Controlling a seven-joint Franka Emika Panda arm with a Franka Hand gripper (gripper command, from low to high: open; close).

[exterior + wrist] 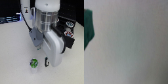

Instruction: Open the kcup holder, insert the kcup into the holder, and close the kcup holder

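Gripper (46, 62) hangs low over the table (12, 52), just beside the kcup (34, 64); jaw opening cannot be told. Kcup holder (68, 31) sits behind. Pick-up appears pending; next requires centring over the pod.

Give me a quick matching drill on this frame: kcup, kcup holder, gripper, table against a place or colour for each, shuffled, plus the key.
Things:
1. kcup
2. kcup holder
3. gripper
4. table

Descriptions:
A. black, at the exterior view's right, behind the arm
B. white, bare surface
C. green, on the table in front
D. hanging low, just to the exterior view's right of the pod

Pairs: 1-C, 2-A, 3-D, 4-B
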